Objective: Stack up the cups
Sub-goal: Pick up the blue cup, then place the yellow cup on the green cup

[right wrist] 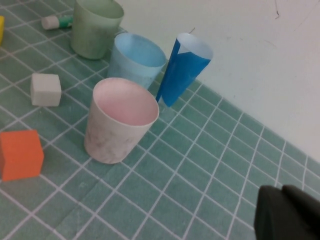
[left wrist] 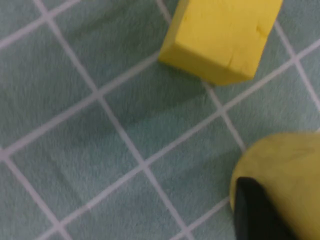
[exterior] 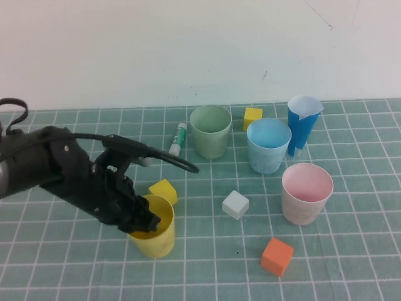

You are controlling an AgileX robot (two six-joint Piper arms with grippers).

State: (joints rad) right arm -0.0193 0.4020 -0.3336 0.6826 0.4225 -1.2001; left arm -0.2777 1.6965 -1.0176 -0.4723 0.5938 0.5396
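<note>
- While the left gripper [exterior: 145, 218] sits at the yellow cup [exterior: 153, 235] rim, one finger [left wrist: 257, 212] is inside; whether it grips, can't tell.
- Yellow cup upright, near-left, just beside a yellow block [exterior: 163, 190].
- Pale green cup [exterior: 210, 130], light blue cup [exterior: 268, 145], pink cup [exterior: 306, 193] upright, apart.
- Right gripper [right wrist: 289, 212] clenched, empty, parked well off from the pink cup.
- Dark blue paper cone [exterior: 301, 125] touching the light blue cup.

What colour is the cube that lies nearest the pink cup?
Orange; the cube shows best in the high view, near the pink cup.
</note>
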